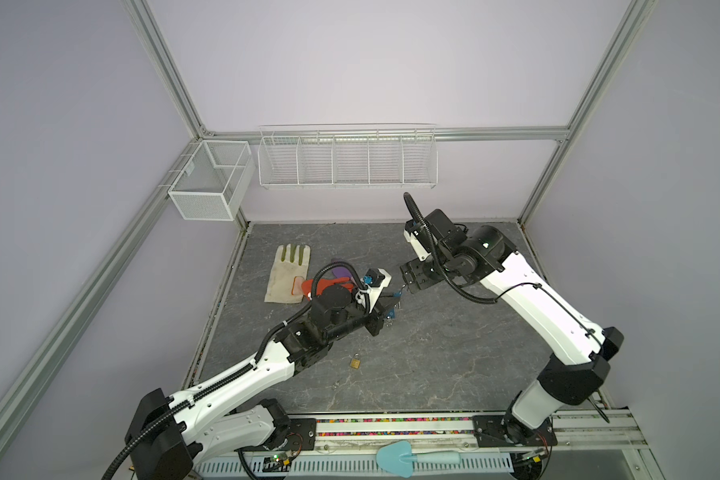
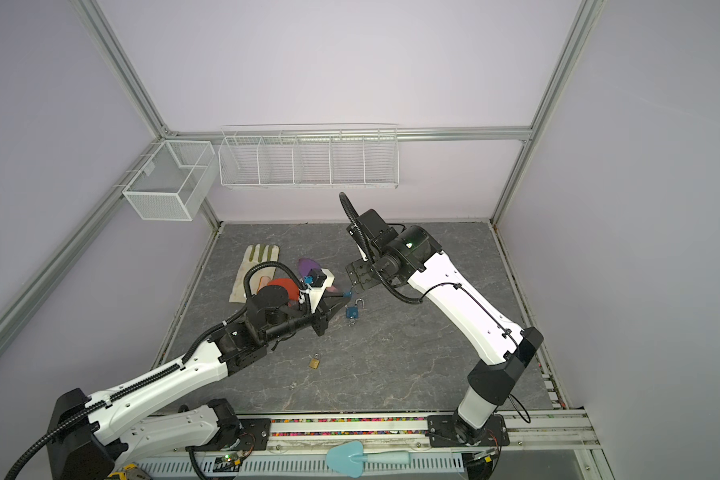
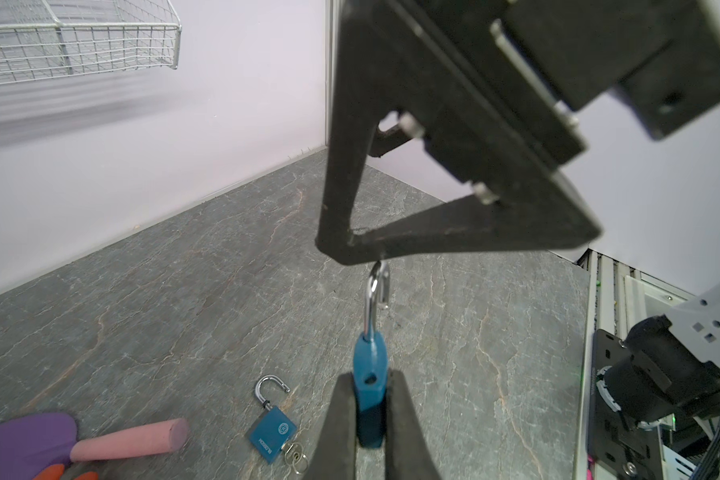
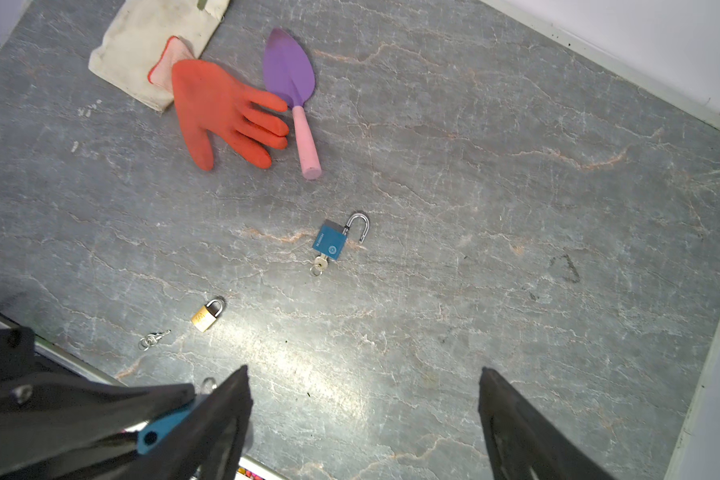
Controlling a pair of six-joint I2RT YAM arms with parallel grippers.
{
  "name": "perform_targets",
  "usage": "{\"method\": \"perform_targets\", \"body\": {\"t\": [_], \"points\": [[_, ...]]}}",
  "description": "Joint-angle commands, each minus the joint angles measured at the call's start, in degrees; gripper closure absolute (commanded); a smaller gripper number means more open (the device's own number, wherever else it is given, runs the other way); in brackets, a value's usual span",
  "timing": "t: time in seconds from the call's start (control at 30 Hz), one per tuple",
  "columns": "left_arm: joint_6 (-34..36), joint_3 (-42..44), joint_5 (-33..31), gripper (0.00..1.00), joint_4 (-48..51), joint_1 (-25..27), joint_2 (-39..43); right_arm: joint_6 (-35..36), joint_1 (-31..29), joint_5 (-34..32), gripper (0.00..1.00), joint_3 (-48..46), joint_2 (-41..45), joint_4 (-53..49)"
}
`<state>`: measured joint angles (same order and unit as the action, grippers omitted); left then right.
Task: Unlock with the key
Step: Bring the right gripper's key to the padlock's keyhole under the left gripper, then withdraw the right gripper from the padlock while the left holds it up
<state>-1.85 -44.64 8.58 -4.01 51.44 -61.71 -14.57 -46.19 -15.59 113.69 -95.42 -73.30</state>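
blue padlock with a silver shackle (image 3: 368, 357) pinched in the left fingers (image 3: 337, 424) above the grey marbled tabletop (image 3: 142, 291), right fingers (image 4: 516, 424) spread wide beside it, 1 blue square padlock (image 4: 330, 243) lying below (shackle open)

The left arm (image 1: 242, 386) and the right arm (image 1: 528, 291) have smooth white shells with black joints and black base plates. A black corrugated cable (image 1: 208, 386) with white ties lies along the left one, while the right one has a thin black wire (image 1: 566, 309) and a small green light (image 1: 486, 244). The fingers (image 3: 454, 239) are flat, black and triangular, with silver screws (image 3: 486, 194).
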Motion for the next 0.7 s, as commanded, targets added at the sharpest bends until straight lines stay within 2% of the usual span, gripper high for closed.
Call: {"method": "perform_targets", "body": {"t": [0.0,0.17,0.37,0.43,0.53,0.67], "points": [[0.97,0.29,-0.50,1.00,-3.13,0.15,0.33,-0.17,-0.04,-1.02,0.13,0.45,1.28,-1.97],[-1.00,0.29,1.10,1.00,-5.21,0.15,-1.19,0.00,0.05,-0.38,0.12,-1.15,3.69,-1.06],[-4.65,-0.60,3.69,1.00,-6.09,0.15,-3.69,-0.97,1.74,-4.06,0.11,-4.90,8.47,-0.31],[-6.00,-0.39,4.80,1.00,-6.73,0.17,-4.34,-1.36,2.45,-2.13,0.11,-7.16,10.91,1.70],[-7.79,-0.62,5.45,1.00,-7.33,0.28,-5.40,-0.20,2.41,4.82,0.11,-11.43,13.96,6.28],[-8.57,-1.14,6.17,1.00,-8.10,0.42,-5.95,0.48,2.01,7.13,0.10,-14.44,15.09,8.05]]}}
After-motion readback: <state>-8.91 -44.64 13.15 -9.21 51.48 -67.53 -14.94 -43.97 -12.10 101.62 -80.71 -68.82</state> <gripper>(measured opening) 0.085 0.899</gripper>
